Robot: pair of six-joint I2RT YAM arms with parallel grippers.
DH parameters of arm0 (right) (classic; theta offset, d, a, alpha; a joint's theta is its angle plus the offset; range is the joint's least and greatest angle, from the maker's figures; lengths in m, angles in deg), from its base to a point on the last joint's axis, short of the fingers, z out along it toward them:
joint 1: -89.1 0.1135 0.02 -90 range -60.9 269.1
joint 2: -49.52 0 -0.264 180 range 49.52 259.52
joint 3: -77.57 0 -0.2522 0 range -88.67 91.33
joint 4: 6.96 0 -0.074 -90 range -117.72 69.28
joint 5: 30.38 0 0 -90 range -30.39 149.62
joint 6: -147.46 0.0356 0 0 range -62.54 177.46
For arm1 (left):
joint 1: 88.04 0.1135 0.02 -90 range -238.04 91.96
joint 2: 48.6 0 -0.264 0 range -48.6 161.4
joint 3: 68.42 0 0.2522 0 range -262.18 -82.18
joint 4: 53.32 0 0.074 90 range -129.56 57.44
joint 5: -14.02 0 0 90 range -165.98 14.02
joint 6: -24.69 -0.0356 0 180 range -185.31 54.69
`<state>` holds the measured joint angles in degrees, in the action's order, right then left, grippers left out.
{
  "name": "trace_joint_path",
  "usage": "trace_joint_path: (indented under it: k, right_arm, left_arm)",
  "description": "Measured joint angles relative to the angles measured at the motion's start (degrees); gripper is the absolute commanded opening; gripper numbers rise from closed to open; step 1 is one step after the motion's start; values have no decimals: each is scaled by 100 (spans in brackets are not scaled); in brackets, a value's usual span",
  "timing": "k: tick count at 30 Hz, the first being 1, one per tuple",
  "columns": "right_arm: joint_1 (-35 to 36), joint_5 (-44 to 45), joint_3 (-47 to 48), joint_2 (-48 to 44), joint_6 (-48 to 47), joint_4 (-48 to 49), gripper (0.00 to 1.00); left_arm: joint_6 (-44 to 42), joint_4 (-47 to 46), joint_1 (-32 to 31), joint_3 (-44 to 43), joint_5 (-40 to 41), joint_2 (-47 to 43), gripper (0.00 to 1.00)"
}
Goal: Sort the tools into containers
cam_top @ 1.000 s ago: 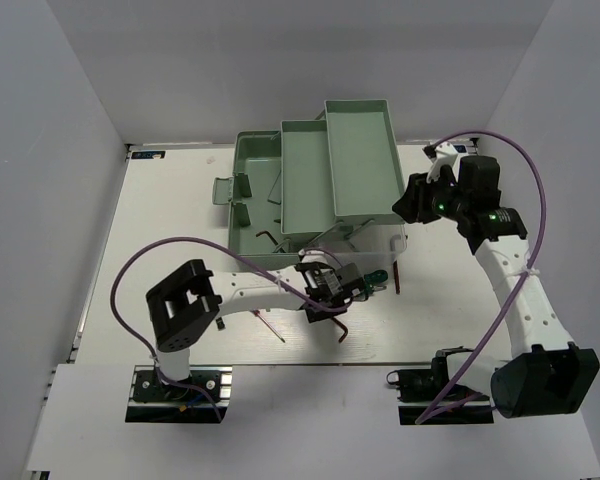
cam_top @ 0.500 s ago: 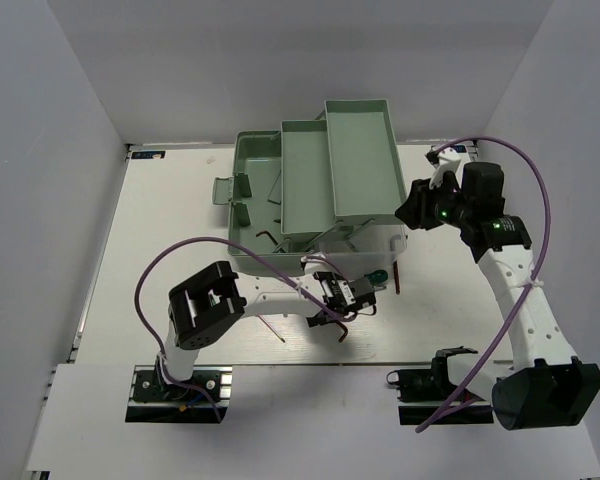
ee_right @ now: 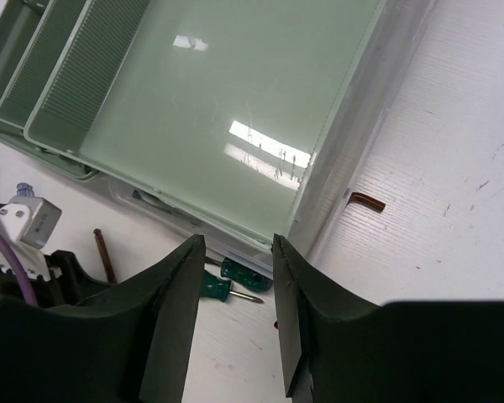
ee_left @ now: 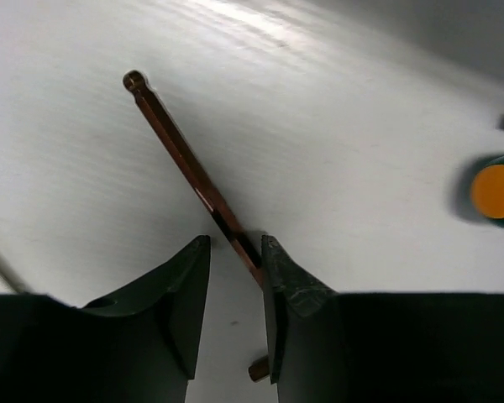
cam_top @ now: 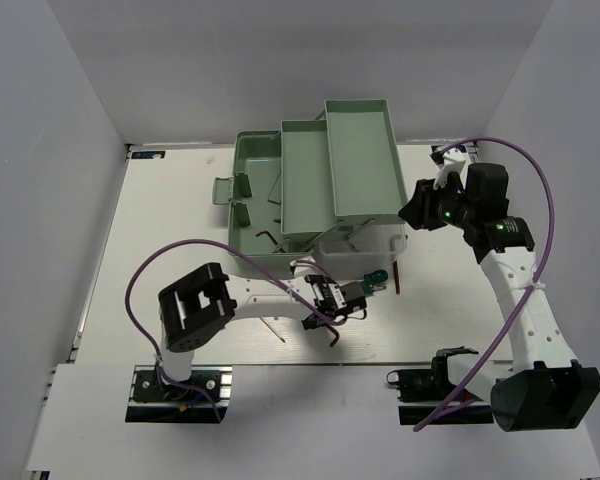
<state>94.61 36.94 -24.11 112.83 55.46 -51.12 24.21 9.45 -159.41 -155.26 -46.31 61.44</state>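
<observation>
A reddish-brown hex key (ee_left: 189,168) lies on the white table between my left gripper's (ee_left: 235,243) open fingers, against the right finger (ee_left: 294,285). In the top view this gripper (cam_top: 330,312) is low over the hex key (cam_top: 336,335), in front of the mint-green toolbox (cam_top: 238,190). A stubby green screwdriver (cam_top: 378,275) with an orange end (ee_left: 496,191) lies to its right. My right gripper (ee_right: 233,242) is open and empty above the near right corner of the upper tray (ee_right: 235,84). Two green stubby screwdrivers (ee_right: 235,281) lie below it.
The toolbox's two trays (cam_top: 358,160) stand swung out over its base. A hex key (ee_right: 365,201) lies on the table right of the toolbox, another (cam_top: 395,278) near the screwdriver. A thin tool (cam_top: 272,330) lies left of my left gripper. White walls enclose the table.
My left gripper has moved a little left and nearer along the table, over the hex key. My right gripper has shifted slightly right beside the upper tray.
</observation>
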Motion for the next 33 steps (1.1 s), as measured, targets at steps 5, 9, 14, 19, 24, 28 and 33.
trace_joint_path:
  k: [5, 9, 14, 19, 24, 28, 33]
  right_arm:
    - [-118, -20, -2, 0, 63, -2, 44]
    - [-214, -22, -72, 0, 101, -15, 43]
    - [-262, -44, -125, 0, 184, -37, 43]
    - [-293, -107, -166, 0, 278, -42, 43]
    - [-297, -173, -168, 0, 310, -42, 43]
    - [-310, -170, -168, 0, 299, -83, 43]
    - [-411, 153, -168, 0, 297, -155, 41]
  left_arm:
    - [101, 92, 4, 560, -238, -442, 36]
    - [129, 273, 7, 612, -321, -461, 31]
    - [184, 105, 4, 1086, -404, -791, 20]
    - [205, -28, 4, 1342, -468, -979, 2]
    - [203, -210, 4, 1504, -461, -1117, 0]
    - [107, -275, 4, 1530, -437, -1237, 0]
    - [-155, 160, 0, 1255, -369, -1093, 0]
